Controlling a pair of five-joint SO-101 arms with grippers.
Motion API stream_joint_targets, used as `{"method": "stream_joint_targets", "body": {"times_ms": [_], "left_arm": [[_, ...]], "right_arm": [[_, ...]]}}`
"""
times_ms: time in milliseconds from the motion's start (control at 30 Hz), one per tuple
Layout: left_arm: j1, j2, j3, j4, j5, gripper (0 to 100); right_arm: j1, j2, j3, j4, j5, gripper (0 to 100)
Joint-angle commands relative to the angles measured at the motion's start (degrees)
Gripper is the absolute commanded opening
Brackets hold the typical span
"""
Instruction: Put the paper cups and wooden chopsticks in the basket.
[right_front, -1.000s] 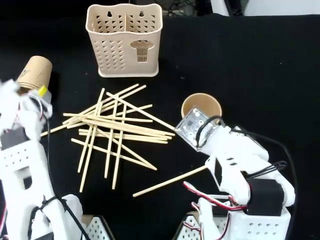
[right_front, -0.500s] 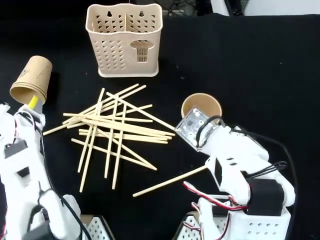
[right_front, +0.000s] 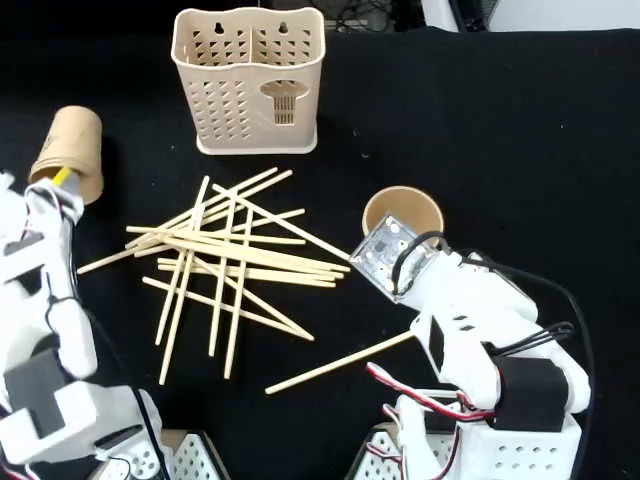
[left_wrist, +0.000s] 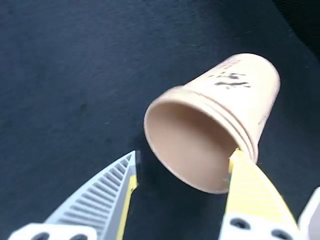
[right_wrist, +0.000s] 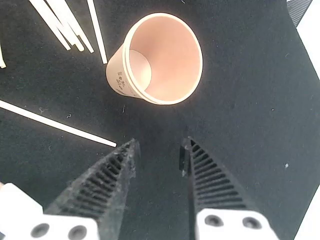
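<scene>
**Black cloth, both claws spread**

At 12 o'clock, basket upright, inside hard to make out. At centre, loose heap of wooden chopsticks. Toward 6 o'clock, one stray chopstick.

At 10 o'clock, paper cup on its side. Mouth between spread tips of left gripper, one yellow tip touching rim.

At 3 o'clock of heap, second cup upright, near edge hidden under wrist camera. Right gripper narrowly apart, holding nothing, just short of second cup.
</scene>
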Motion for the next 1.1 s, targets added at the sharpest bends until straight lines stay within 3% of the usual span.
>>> {"method": "stream_joint_targets", "body": {"times_ms": [0,467,700,867,967,1067], "left_arm": [[2.15,1.49,-6.73,-1.23,0.97,30],[0.92,16.79,-17.63,-0.35,0.97,30],[3.38,9.05,-17.63,9.67,1.23,30],[4.35,-0.53,-18.24,22.15,8.79,30],[4.35,-6.95,-16.57,24.70,3.52,30],[5.49,-12.13,-13.93,24.44,-12.22,30]], "right_arm": [[-0.26,0.22,-0.22,0.26,0.62,15.5],[-0.62,0.22,-0.22,1.49,0.62,15.5],[-0.62,0.22,-0.22,1.32,0.62,15.5],[-0.62,0.22,0.40,1.41,0.62,15.5],[-0.62,0.22,2.51,1.05,0.62,15.5],[-0.62,0.22,3.74,0.97,0.62,15.5]]}}
